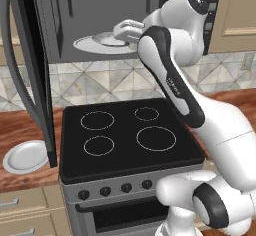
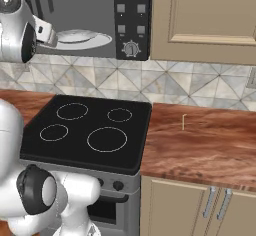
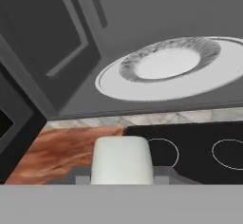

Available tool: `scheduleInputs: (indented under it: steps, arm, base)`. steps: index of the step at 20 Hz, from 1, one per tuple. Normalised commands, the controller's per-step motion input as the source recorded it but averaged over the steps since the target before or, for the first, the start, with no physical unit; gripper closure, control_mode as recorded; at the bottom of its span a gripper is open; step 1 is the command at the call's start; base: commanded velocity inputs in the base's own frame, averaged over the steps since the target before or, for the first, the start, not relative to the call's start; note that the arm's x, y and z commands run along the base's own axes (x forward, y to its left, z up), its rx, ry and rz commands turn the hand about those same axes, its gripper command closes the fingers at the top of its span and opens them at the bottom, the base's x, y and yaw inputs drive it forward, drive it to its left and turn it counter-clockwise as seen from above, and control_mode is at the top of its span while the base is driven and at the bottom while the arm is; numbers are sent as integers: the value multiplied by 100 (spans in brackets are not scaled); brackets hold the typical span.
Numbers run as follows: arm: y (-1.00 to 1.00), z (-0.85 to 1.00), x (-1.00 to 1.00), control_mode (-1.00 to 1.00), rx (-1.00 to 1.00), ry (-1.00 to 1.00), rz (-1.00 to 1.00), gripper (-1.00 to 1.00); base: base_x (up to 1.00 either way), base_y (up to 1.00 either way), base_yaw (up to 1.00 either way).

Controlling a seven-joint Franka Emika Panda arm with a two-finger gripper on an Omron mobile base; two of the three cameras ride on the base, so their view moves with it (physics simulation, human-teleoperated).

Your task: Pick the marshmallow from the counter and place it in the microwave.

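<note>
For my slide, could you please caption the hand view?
Gripper carrying the marshmallow toward the open microwave's glass tray.

Glossy white arm (image 1: 220, 130) of rounded segments, dark grey joint caps, small pale lettering on one dark band.

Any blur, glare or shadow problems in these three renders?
Hand view: marshmallow sits near the bottom centre, soft-edged and flatly lit; glass tray sharp, no glare. Left base view: arm blocks part of the open microwave, whose cavity is dim. Right base view: counter evenly lit, no hard shadows or highlights.
</note>
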Motion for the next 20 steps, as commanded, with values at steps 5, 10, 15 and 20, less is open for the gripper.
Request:
scheduleInputs:
  steps: [5,10,15,20]
  arm:
    - [3,21,58,-100,-16,-23,0,100]
    - [6,-9,81,-100,-24,-24,0,100]
    - [0,-11,72,-100,-13,-1,0,100]
    - [0,-27,62,-100,-1,4,-1,100]
  base:
    - [0,0,0]
    - [0,0,0]
    - [0,0,0]
    - [0,0,0]
